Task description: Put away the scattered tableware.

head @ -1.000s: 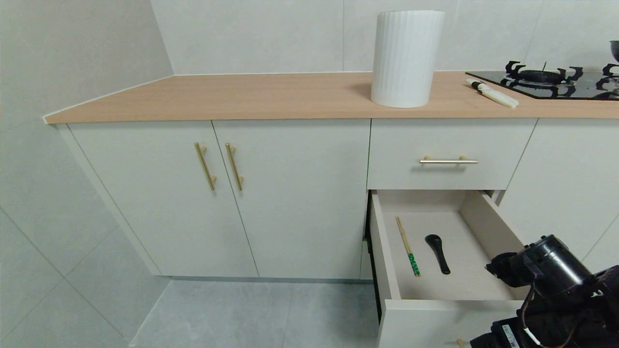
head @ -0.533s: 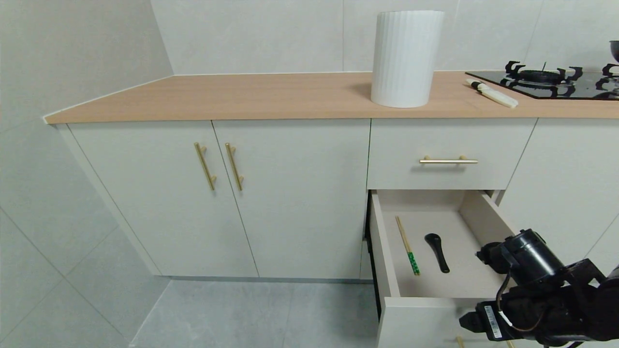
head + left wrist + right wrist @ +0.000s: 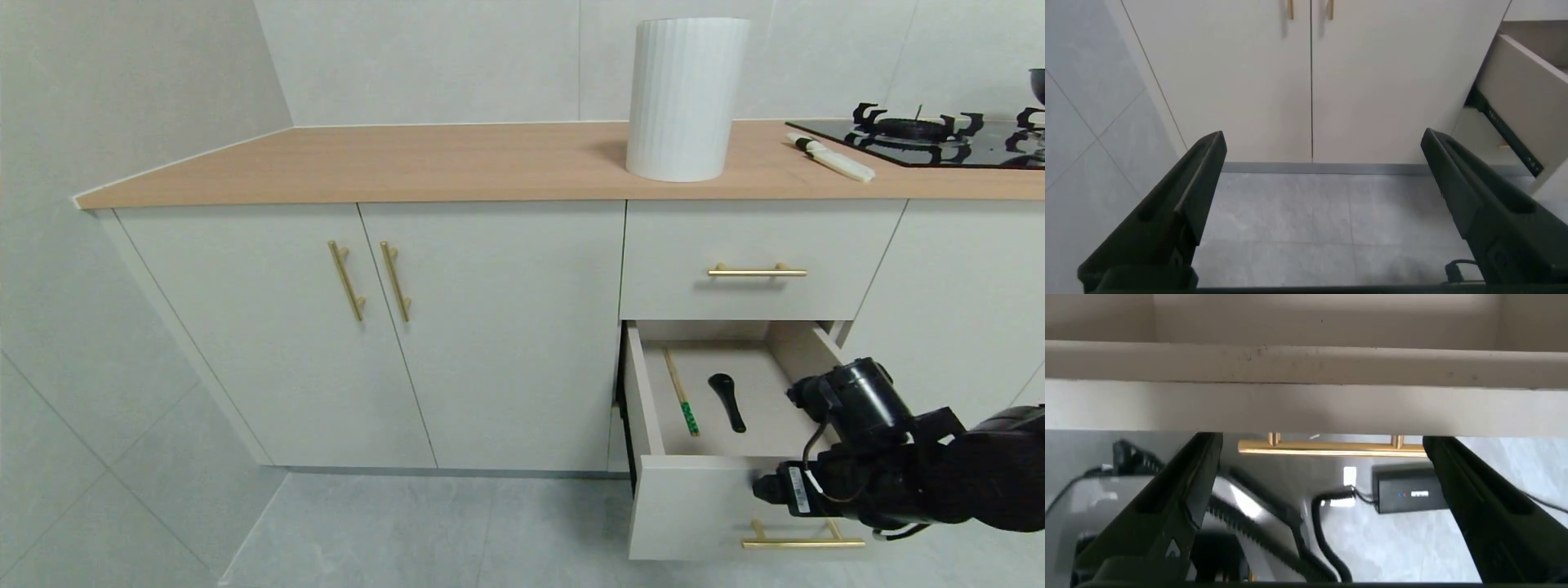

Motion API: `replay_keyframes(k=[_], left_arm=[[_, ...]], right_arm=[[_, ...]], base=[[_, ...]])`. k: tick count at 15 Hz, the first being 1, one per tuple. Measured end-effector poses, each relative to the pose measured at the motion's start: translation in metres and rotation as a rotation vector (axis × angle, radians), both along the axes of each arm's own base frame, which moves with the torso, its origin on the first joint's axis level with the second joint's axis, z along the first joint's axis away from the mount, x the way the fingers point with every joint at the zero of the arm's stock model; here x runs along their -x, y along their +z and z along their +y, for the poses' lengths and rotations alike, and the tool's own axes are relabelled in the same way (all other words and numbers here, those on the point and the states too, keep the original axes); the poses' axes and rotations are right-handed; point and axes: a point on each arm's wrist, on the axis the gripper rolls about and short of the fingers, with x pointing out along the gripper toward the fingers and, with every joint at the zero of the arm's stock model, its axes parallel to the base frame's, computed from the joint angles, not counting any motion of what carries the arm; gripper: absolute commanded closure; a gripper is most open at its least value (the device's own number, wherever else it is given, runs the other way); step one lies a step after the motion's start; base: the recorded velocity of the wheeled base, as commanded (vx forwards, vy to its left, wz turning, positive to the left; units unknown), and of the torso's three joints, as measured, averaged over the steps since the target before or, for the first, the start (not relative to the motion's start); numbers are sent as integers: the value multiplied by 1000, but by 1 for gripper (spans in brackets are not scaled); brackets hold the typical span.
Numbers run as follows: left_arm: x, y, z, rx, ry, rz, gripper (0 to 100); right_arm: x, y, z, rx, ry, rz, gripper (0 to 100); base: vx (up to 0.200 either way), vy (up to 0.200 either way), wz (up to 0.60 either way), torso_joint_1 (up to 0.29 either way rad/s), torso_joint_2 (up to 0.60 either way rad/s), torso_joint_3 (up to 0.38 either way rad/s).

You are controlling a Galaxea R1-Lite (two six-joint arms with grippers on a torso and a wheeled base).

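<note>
In the head view the lower drawer (image 3: 642, 392) stands part-way pulled out of the cabinet, a shallow beige box with a smooth matte floor and a flat pale front. On that floor lie the pair of chopsticks (image 3: 680, 394), thin pale wood with a green patterned band toward the near end, close to the drawer's left wall. The glossy black spoon (image 3: 727, 402), round-bowled with a short handle, lies just beside them toward the middle. A slim brass bar handle (image 3: 804, 541) runs across the drawer front, and the black right arm (image 3: 939, 490) is against that front just above the handle. Above the drawer is a shut drawer (image 3: 759, 237) with a matching brass bar. Higher up is the wood-grain countertop (image 3: 408, 163), bearing a tall white ribbed cylinder (image 3: 686, 98). Left of the drawer are two flat cabinet doors (image 3: 286, 343). In the left wrist view the left gripper (image 3: 1323, 147) hangs with its black, wedge-shaped fingers spread wide and nothing between them. It hangs over grey floor tiles (image 3: 1315, 220), with the drawer's side and dark slide rail off to one edge. In the right wrist view the right gripper (image 3: 1323, 445) also has its fingers spread wide, gripping nothing. The drawer front's pale top edge and the brass handle lie across the gap between them.
</note>
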Motion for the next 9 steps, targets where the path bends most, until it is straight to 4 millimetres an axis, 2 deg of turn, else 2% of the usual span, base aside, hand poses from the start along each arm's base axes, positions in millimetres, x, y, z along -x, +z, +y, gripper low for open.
replay_keyframes(k=[4,9], left_arm=[[0,0,0,0,0,0,0],[0,0,0,0,0,0,0]], right_arm=[[-44,-3,2,-2,-28,-44,0],[-85,-2,5,-16,-36,-140,0]], base=[[0,0,0,0,0,0],[0,0,0,0,0,0]])
